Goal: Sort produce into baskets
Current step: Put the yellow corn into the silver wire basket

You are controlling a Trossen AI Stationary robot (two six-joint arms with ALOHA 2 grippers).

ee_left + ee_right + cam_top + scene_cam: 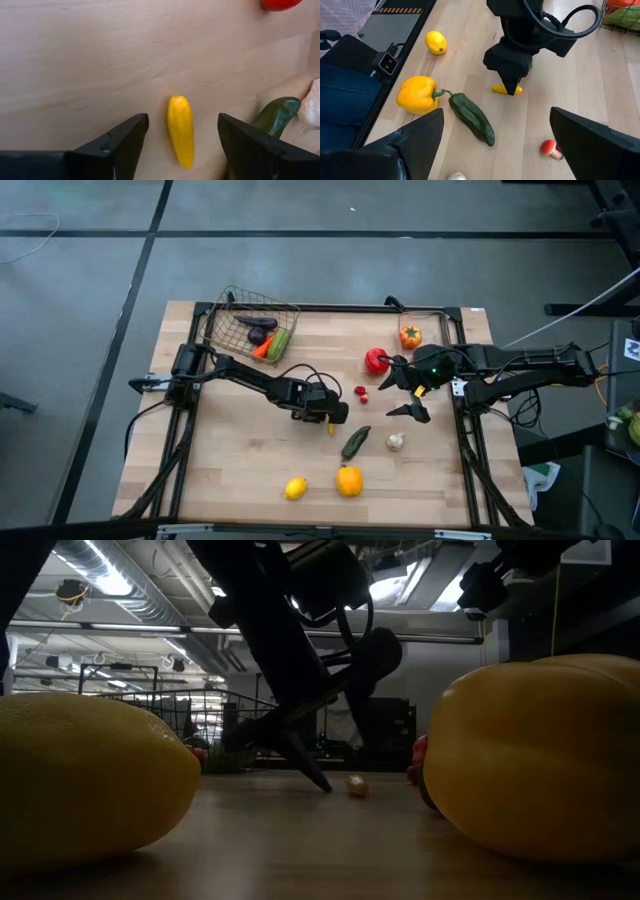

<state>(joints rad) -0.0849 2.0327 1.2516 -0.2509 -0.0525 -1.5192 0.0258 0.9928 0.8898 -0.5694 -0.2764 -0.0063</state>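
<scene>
Frame edges crop the red produce point(280, 4) — garlic bulb point(311, 107) too.

No words, numbers, labels or brand names can be read anywhere in these pictures
</scene>
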